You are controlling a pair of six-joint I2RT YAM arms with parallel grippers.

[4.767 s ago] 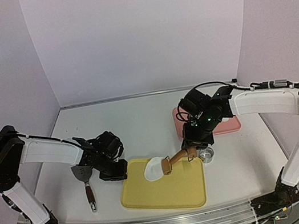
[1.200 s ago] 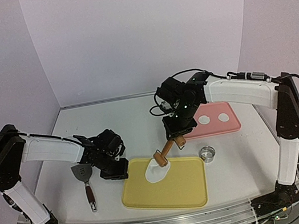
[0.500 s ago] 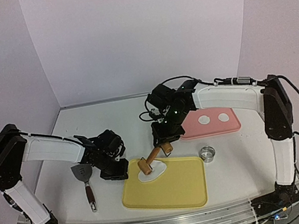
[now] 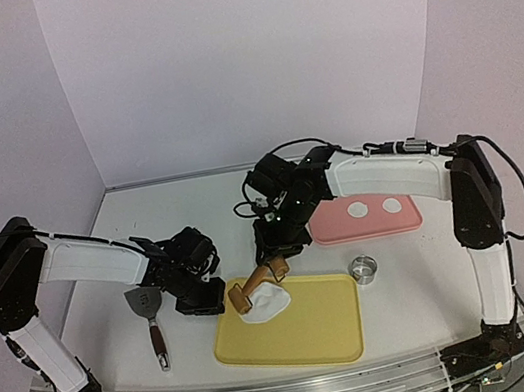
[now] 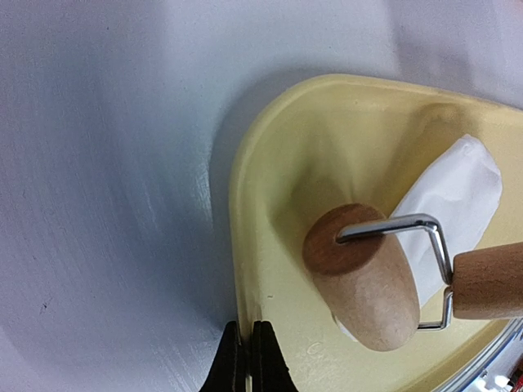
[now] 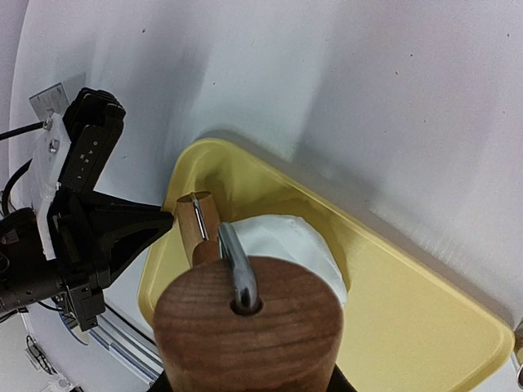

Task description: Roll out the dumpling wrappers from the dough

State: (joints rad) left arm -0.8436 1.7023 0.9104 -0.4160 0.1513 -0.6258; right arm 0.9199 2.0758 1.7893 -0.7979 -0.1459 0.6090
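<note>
1. the table (image 4: pixel 224 213) carries everything; we give clock directions as seen in the overhead view.
2. the yellow tray (image 4: pixel 317 333) sits toward 6 o'clock, near the front edge. the pink tray (image 4: pixel 411 222) lies apart from it, at its 1 o'clock.
3. the left gripper (image 5: pixel 248 359) has its fingers pressed together with the yellow tray's rim between them, and the tips are at the yellow tray's 10 o'clock corner rim.
4. the right gripper (image 4: pixel 278 257) is clamped on the wooden handle of the rolling pin (image 4: pixel 258 286). the pin's long axis runs from 8 to 2 o'clock, roller end low at 8.
5. the spatula (image 4: pixel 149 322) lies on the table at 9 o'clock of the yellow tray.
6. the dough (image 4: pixel 273 306), an irregular white patch, lies in the yellow tray's 10 o'clock corner, under the roller.
7. the dumpling wrappers (image 4: pixel 356 210) are two flat round discs, so neither points any way. they lie side by side on a 9-to-3 line on the pink tray, not touching, at 3 o'clock of the right fingers and well apart from both grippers.
8. the ring cutter (image 4: pixel 361 268) stands on the table near the yellow tray's 2 o'clock corner.
</note>
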